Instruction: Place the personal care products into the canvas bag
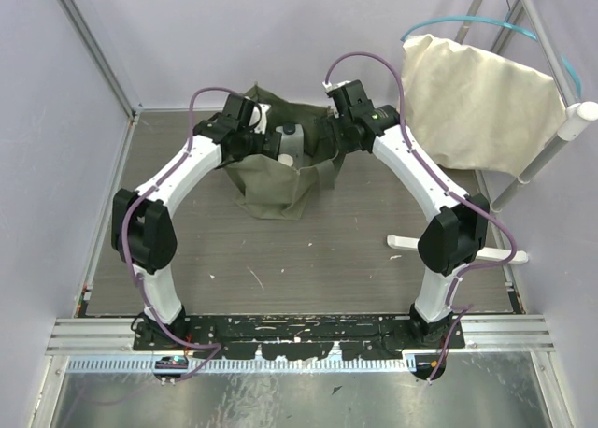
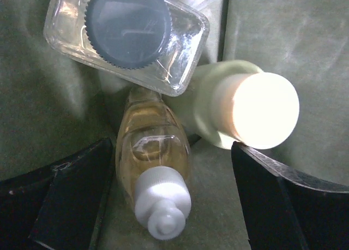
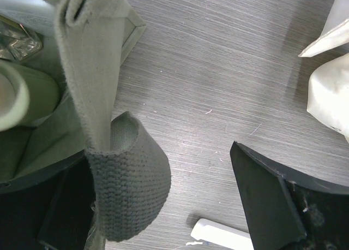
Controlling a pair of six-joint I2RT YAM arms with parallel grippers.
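A cream cloth sack [image 1: 476,96] hangs on a white pipe rack [image 1: 551,143], beyond and to the right of the right gripper's fingers [image 3: 270,201]. A flat white bar [image 3: 221,236] lies on the grey wood-grain table [image 3: 218,97] between those fingers, just beside the right one.

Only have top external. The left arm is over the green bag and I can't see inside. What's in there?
Observer: The left wrist view shows three bottles lying inside the bag: a clear bottle with a dark cap, a yellow-green bottle with a cream cap, and an amber bottle with a white cap.
Operator: Left claw gripping any of them?
Observer: No. The left claw is open, with its fingers spread either side of the amber bottle.
Operator: And the right claw?
Observer: The right claw is open at the bag's edge. A strap handle hangs beside one finger and isn't pinched.
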